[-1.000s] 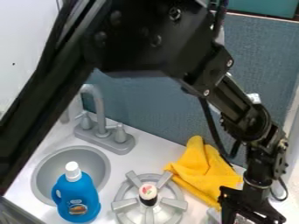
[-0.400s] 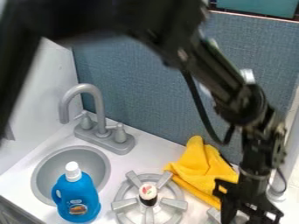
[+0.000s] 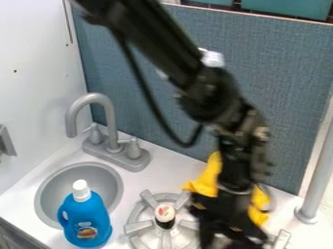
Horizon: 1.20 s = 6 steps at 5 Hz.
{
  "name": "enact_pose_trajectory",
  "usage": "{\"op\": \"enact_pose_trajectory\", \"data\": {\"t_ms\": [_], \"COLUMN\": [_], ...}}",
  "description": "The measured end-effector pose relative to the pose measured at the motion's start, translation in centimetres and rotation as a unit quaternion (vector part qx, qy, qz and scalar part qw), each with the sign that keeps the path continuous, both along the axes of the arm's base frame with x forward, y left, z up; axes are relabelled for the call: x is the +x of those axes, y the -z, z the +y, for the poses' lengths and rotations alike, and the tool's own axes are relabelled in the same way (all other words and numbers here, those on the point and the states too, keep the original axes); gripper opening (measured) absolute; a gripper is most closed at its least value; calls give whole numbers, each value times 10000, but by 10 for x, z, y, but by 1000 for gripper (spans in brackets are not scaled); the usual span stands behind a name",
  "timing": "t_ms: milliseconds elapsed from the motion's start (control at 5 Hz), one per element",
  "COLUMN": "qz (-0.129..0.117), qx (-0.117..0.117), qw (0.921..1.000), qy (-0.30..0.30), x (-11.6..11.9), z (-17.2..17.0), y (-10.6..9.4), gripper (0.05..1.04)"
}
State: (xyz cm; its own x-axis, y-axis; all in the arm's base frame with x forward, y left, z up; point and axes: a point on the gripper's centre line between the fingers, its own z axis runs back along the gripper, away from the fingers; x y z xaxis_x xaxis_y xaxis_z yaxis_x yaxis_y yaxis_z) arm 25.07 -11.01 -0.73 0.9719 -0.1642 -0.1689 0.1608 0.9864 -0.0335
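The black gripper (image 3: pixel 228 233) hangs low at the bottom right of the camera view, just right of the near burner and in front of the yellow cloth. A yellow cloth (image 3: pixel 207 181) lies bunched on the counter behind it, partly covered by the arm. On the stove burner (image 3: pixel 138 227) sits a small sushi-like piece (image 3: pixel 165 215), dark-sided with a white top and red and green marks, left of the gripper. A blue bottle (image 3: pixel 86 220) with a white cap stands upright at the front edge of the sink.
The grey sink (image 3: pixel 47 193) is at left, with a grey faucet (image 3: pixel 110 121) behind it. A second burner (image 3: pixel 282 239) shows partly at the lower right. A grey post (image 3: pixel 315 180) stands at the right, and a blue-grey panel (image 3: pixel 280 87) rises behind the counter.
The arm has swung left, bringing the gripper from the lower right corner toward the near burner and across the cloth. The sushi-like piece, bottle and cloth have stayed in place.
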Motion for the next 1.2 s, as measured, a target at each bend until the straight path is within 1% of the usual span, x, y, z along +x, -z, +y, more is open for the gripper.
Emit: {"op": "enact_pose_trajectory", "data": {"t_ms": [200,400,600,800,1000,1200], "qz": [188,230,448,374,311,301], "qx": [102,-11,-468,-619,-641,-679], "qw": [9998,9997,9970,9960,9957,9953], "qy": [-43,102,421,524,597,624], "x": [-17,-19,-17,-7,1,8], "z": [36,51,44,39,36,34], "y": [15,38,73,82,85,86], "gripper": [544,544,544,544,597,899]}}
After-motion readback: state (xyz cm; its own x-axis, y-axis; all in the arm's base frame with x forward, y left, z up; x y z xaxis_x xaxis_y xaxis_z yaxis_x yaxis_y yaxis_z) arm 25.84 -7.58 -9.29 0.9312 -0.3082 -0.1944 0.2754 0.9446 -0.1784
